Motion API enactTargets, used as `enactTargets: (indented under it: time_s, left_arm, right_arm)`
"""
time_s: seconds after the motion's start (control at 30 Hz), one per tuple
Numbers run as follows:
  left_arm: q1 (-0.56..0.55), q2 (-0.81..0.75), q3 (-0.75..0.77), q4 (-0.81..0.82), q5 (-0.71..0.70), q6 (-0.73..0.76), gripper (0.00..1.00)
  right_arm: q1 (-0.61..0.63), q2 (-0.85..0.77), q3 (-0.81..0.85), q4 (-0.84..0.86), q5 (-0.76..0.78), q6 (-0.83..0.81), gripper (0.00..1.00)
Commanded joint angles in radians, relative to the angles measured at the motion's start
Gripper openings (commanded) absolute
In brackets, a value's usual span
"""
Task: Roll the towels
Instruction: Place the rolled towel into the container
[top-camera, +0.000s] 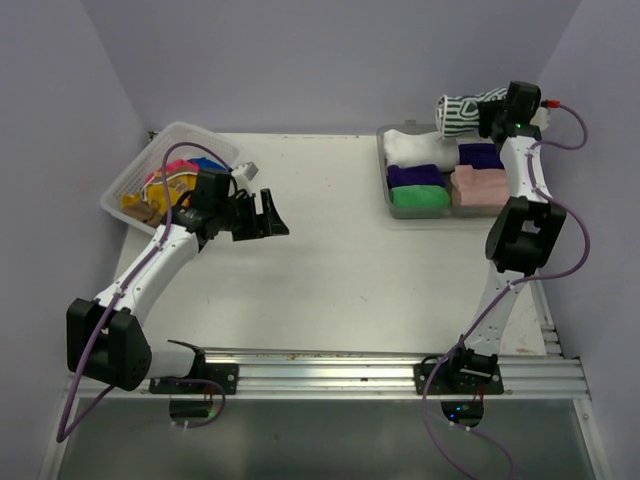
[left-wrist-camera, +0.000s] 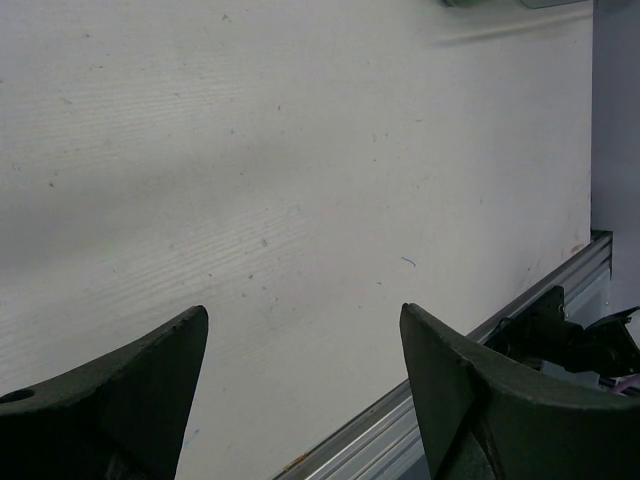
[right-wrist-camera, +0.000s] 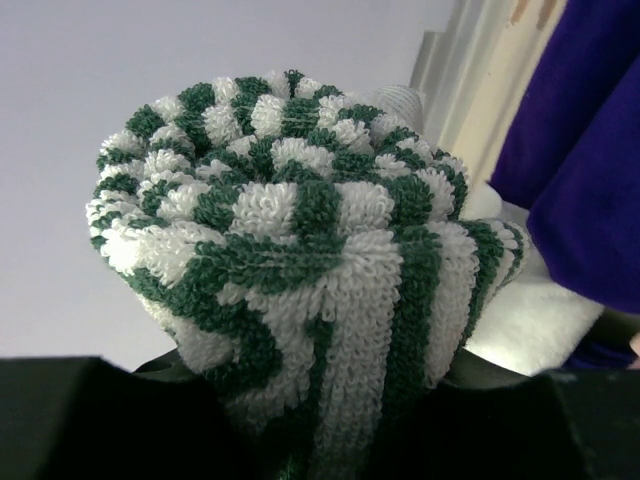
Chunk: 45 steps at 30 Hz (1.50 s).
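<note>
One striped towel roll (right-wrist-camera: 290, 260) is sitting clenched in right fingers (right-wrist-camera: 80, 420) by far end of tray (top-camera: 384, 180); advising lowering straight, releasing late. Left fingers (left-wrist-camera: 120, 400) are standing released, empty.

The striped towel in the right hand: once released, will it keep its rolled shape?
The striped towel is probably soft and light: its thick terry loops bulge above the grip of the right hand. The coiled end looks loose, so it may slacken somewhat. Being round, it could roll unless wedged among the rolled towels in the tray.
</note>
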Motion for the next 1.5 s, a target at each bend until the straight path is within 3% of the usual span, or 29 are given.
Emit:
enactTargets:
  time_s: [0.0, 0.27, 0.4, 0.6, 1.1, 1.47]
  left_arm:
    - [0.010, 0.001, -0.001, 0.005, 0.014, 0.012, 0.80]
    - [0.010, -0.012, -0.032, 0.016, 0.023, 0.003, 0.80]
    - [0.010, -0.013, -0.036, 0.022, 0.034, 0.001, 0.80]
    - [0.010, -0.030, -0.046, 0.017, 0.025, 0.003, 0.80]
    - [0.010, -0.050, -0.067, 0.013, 0.016, -0.011, 0.80]
    - [0.010, -0.038, -0.075, 0.023, 0.025, -0.023, 0.80]
  right_arm:
    - [-0.013, 0.041, 0.143, 0.060, 0.019, 0.024, 0.07]
    - [-0.004, 0.058, 0.147, 0.037, 0.080, -0.054, 0.07]
    - [-0.004, 0.008, -0.017, 0.104, 0.102, -0.037, 0.05]
    - [-0.002, 0.000, -0.096, 0.151, 0.132, -0.026, 0.05]
    - [-0.036, 0.064, -0.088, 0.249, 0.106, -0.013, 0.06]
    - [-0.071, 0.150, -0.034, 0.197, 0.074, -0.016, 0.06]
